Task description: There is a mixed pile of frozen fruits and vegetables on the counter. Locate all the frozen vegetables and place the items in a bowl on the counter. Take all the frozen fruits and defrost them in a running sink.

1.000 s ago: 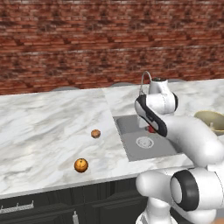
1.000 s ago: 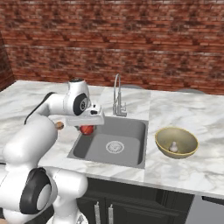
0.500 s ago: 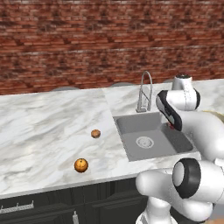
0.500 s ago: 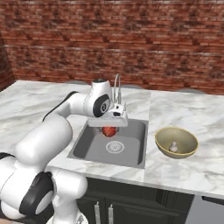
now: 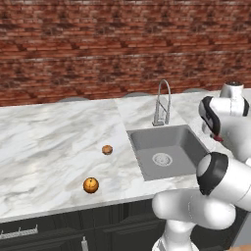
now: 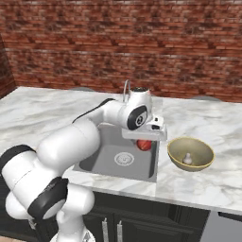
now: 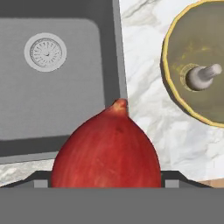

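My gripper (image 6: pixel 144 141) is shut on the glossy red onion (image 7: pixel 106 148), held in the air over the right edge of the sink (image 6: pixel 106 158). Just to its right on the counter (image 6: pixel 203 186) stands the tan-gold bowl (image 6: pixel 177 153), with the pale mushroom (image 6: pixel 187 159) lying inside. In the hand view the bowl (image 7: pixel 168 65) and mushroom (image 7: pixel 202 75) sit at the upper right, beyond a strip of marble. Left of the sink on the marble rest a small brownish-orange ball (image 5: pixel 107 149) and a larger orange ball (image 5: pixel 90 185).
A tall curved chrome faucet (image 5: pixel 163 103) rises behind the basin, whose round drain (image 7: pixel 45 51) lies in the middle. A red brick wall backs the counter. Dark cabinets (image 6: pixel 142 222) run below the front edge.
The arm has swung rightward with the red onion, from over the sink's left side to its right edge near the bowl. The two orange balls have stayed put.
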